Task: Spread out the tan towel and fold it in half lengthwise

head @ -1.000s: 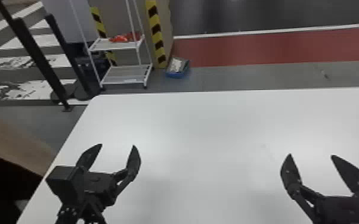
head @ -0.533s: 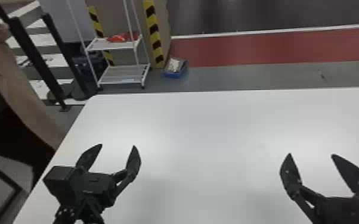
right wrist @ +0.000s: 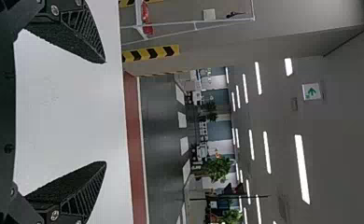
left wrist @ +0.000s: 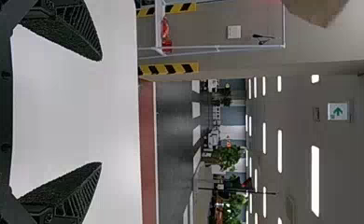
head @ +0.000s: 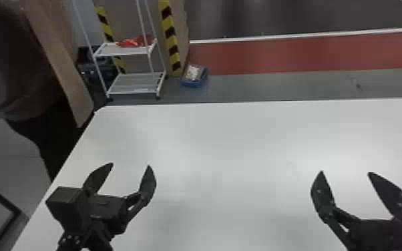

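A: How do our grippers stand?
B: We have the left gripper (head: 131, 165) spread wide over the near left part of the white table (head: 227, 143), white surface showing between its fingers. Our right gripper (head: 345, 172) is wide too, over the near right part.
A: And between them?
B: A broad stretch of tabletop.
A: Where do we see the tan towel?
B: We take it for the long tan piece (head: 56, 56) hanging off the table's left side, in front of a person (head: 26, 66) in dark clothes. Its lower end comes down beside the far left corner; whether it touches the edge, we cannot tell.
A: What stands in our way?
B: The person, close by the left edge. Past the far edge, we have a white rack (head: 130, 80) on the floor, with yellow-and-black striping (head: 170, 33) just to its right.
A: Any containers?
B: We see a blue tub (head: 193, 82) on the floor, right of the rack, with something pale (head: 193, 71) in it, too blurred for us to name. The rack's upper shelf bears red items (head: 132, 42), and something dark blue (head: 98, 71) sits behind its left post.
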Controlling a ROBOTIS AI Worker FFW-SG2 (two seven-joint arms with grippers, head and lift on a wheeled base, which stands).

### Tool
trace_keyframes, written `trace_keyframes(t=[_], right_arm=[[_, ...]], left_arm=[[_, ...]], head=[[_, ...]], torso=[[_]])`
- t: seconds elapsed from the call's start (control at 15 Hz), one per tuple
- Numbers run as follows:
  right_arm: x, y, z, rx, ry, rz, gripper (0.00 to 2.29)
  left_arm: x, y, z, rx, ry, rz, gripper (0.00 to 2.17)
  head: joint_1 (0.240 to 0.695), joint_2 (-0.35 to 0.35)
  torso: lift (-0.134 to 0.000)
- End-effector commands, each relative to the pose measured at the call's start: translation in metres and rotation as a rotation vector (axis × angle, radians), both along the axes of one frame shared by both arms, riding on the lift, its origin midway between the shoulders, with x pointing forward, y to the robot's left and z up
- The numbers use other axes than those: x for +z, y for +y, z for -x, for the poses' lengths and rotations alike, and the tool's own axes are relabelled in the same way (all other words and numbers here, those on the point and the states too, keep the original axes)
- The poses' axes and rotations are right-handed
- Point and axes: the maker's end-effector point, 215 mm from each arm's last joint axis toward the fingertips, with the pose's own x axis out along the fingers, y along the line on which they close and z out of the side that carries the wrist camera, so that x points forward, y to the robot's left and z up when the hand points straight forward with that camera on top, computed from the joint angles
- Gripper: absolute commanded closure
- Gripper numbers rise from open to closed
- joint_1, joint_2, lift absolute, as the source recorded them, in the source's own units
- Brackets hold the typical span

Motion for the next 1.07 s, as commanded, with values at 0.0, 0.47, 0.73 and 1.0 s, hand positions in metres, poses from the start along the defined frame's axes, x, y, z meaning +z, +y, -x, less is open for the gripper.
trace_keyframes(t=[0.0,0.47,0.73,1.0], right_arm=[[-0.001,0.0,0.0,-0.001,0.002,0.0,0.11],[-0.004,-0.003,0.001,-0.005,0.008,0.002,0.11],[-0.007,-0.003,0.0,-0.006,0.011,0.003,0.11],[-0.012,-0.007,-0.003,-0.011,0.018,0.003,0.11]], left_arm=[[-0.001,0.0,0.0,0.001,0.0,0.002,0.08],[-0.012,0.001,0.001,0.004,0.02,0.003,0.08],[-0.015,0.003,0.001,0.007,0.025,0.002,0.08],[-0.018,0.003,-0.001,0.007,0.028,0.002,0.08]], head=[[0.695,0.176],[0.695,0.176],[0.695,0.173],[0.695,0.174]], torso=[[-0.125],[-0.125],[-0.125],[-0.125]])
